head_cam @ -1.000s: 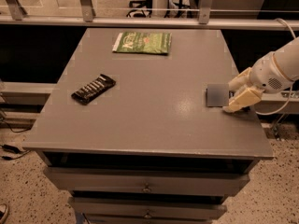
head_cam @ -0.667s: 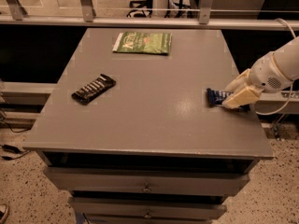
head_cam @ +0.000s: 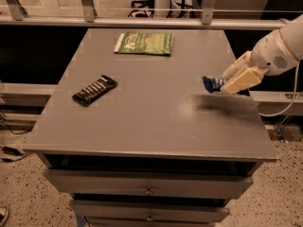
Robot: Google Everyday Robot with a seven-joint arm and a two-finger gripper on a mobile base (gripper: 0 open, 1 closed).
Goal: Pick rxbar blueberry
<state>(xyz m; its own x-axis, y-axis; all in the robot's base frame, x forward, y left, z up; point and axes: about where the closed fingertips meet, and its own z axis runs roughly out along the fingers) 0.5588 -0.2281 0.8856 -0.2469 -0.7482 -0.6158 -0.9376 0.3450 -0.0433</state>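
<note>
At the right of the frame, the gripper (head_cam: 227,85) is clamped on one end of the rxbar blueberry (head_cam: 212,83), which hangs clear of the table (head_cam: 156,122) above its own shadow. The grasp appears complete, and only lifting away remains. In the earlier frame the bar lay lower, on the tabletop; it has since been raised.

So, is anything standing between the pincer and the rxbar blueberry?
Nothing visible. The pincer, at the right side of the table, is shut on the rxbar blueberry. The black bar and green packet lie far to its left.
</note>
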